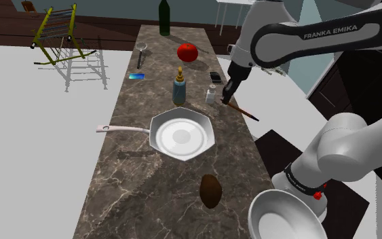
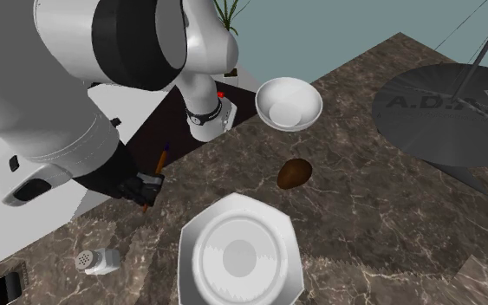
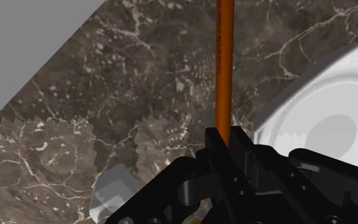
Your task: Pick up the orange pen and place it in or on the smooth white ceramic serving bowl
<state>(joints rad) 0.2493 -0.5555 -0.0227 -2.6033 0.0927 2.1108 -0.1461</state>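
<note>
Claw clamped on orange pen at the surface edge.
On wrist cam I see both fingers closed tight round one end of the pen, w/ the rest of the shaft sticking out ahead over the marble, just beside the octagonal dish. In the shoulder view the pen slants along the surface's right-hand edge, near a white shaker. Round bowl is well apart from the pen, at the corner by the arm's base. A brown oval thing lies between bowl and dish. Can't tell if the pen's far tip touches the marble.
</note>
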